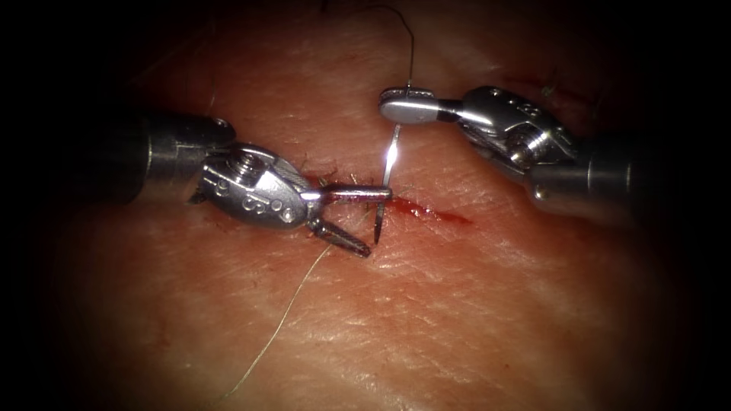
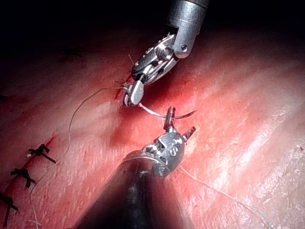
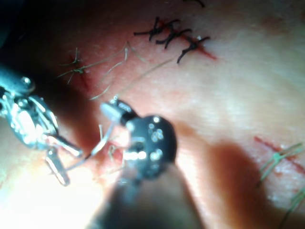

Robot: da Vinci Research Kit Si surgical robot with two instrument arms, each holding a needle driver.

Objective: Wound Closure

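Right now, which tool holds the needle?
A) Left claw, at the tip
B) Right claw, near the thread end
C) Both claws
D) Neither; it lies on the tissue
B: the right claw is shut on the needle near its thread end, while the left claw stands open around its lower part.

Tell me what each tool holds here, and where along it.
Right tool grips the needle near its thread end. Left tool holds nothing, jaws open around the needle by the cut.

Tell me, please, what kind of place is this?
Probably a surgical training bench: two robot tools work on a slab of tissue with a cut, a curved needle and thread.
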